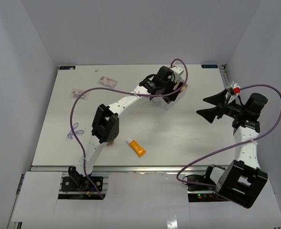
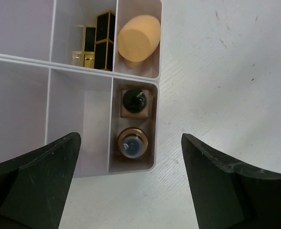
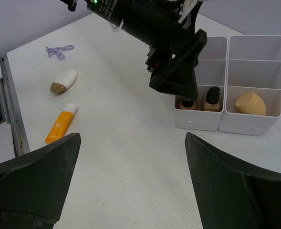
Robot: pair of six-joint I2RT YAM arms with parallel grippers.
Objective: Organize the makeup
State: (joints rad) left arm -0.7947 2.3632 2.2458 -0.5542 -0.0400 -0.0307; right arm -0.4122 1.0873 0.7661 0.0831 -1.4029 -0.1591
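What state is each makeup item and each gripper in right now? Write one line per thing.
Left gripper, jaws open, over the box.
Right gripper, jaws open, holding nothing.
Lipstick tubes, in one box compartment.
Tan sponge, alone in a compartment.
Two bottles, upright, capped, sharing a compartment.
Orange tube, capped, lying on the table.
White sponge, lying on the table.

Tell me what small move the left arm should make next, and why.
Probably lift the left tool clear of the white box and back toward the orange tube. The tool is open and empty, two dark-capped bottles stand in their compartment, while the tube and a white-and-tan sponge lie loose on the table.
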